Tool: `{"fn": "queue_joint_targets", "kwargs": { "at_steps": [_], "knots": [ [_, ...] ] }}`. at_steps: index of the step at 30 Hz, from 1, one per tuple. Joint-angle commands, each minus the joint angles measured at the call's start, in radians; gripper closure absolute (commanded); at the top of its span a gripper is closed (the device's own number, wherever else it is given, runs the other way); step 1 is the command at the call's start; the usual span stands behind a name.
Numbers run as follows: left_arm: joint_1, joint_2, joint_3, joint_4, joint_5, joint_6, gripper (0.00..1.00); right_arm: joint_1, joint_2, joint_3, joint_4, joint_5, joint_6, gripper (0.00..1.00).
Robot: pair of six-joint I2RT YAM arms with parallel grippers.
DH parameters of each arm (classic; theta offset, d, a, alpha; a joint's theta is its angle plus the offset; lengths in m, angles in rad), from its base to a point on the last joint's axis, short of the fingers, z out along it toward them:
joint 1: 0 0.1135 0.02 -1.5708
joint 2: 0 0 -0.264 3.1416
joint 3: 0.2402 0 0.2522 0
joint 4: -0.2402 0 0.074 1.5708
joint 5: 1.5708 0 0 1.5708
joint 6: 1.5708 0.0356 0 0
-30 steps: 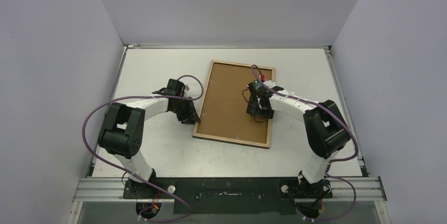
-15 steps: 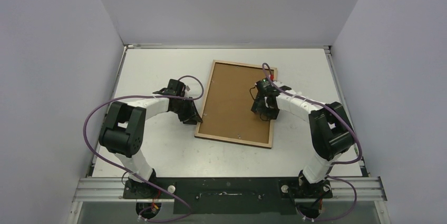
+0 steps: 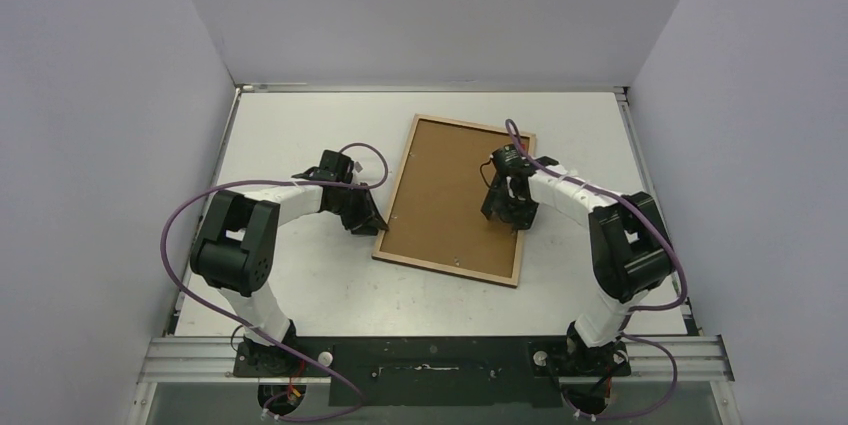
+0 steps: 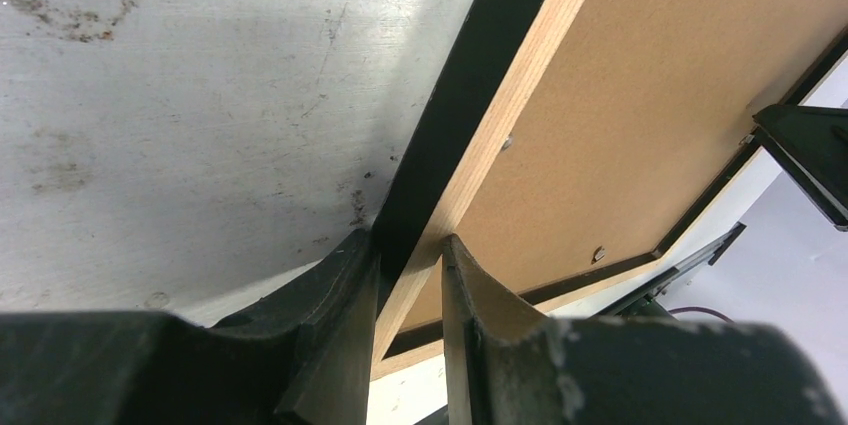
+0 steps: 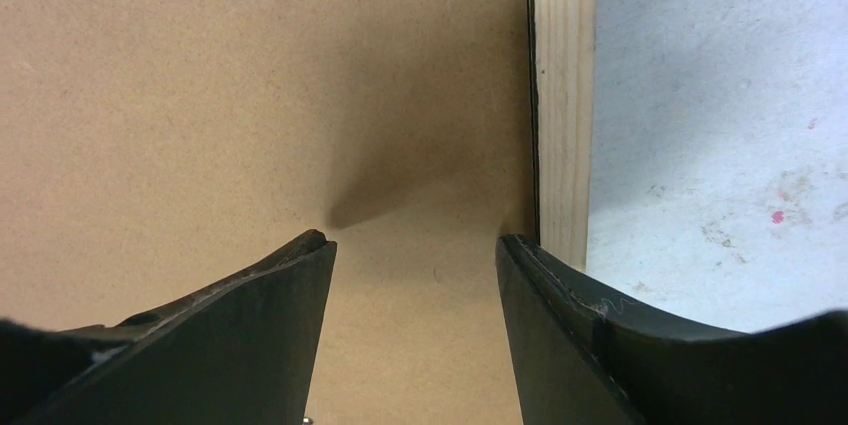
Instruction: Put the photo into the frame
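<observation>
The frame (image 3: 446, 270) lies back side up on the table, its light wood rim around a brown backing board (image 3: 445, 190). My left gripper (image 3: 374, 228) is shut on the frame's left rim near the lower corner. In the left wrist view its fingers (image 4: 410, 255) pinch the wood and black edge (image 4: 505, 95). My right gripper (image 3: 505, 215) stands open over the backing board, just inside the right rim. In the right wrist view its fingertips (image 5: 415, 245) frame bare board (image 5: 250, 95), with the wood rim (image 5: 563, 95) beside the right finger. The photo is hidden.
The white table (image 3: 290, 125) is stained and scratched and has grey walls on three sides. Small metal clips (image 4: 598, 254) sit along the frame's inner edge. Purple cables loop from both arms.
The frame has shifted and turned a little to the right. My right gripper has moved a little to the right over the backing board toward the right rim. My left gripper keeps its hold on the left rim.
</observation>
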Motion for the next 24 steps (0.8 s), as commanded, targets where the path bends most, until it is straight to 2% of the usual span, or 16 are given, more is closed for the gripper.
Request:
{"fn": "queue_joint_targets", "kwargs": {
  "at_steps": [1, 5, 10, 18, 24],
  "knots": [
    [-0.003, 0.046, -0.034, 0.036, -0.097, -0.019, 0.87, -0.008, -0.083, 0.084, -0.045, 0.057, -0.025, 0.39],
    [-0.003, 0.033, -0.041, 0.047, -0.092, -0.010, 0.87, -0.010, -0.140, 0.083, -0.117, 0.173, 0.023, 0.39],
    [-0.003, 0.009, -0.065, 0.065, -0.080, -0.009, 0.86, -0.040, -0.214, -0.032, -0.144, 0.256, 0.098, 0.39],
    [-0.003, -0.001, -0.091, 0.087, -0.056, -0.010, 0.86, -0.085, -0.155, -0.127, -0.049, 0.125, 0.096, 0.42],
    [-0.003, 0.000, -0.101, 0.092, -0.049, -0.007, 0.86, -0.084, -0.127, -0.134, 0.014, 0.096, 0.115, 0.42]
  ]
}}
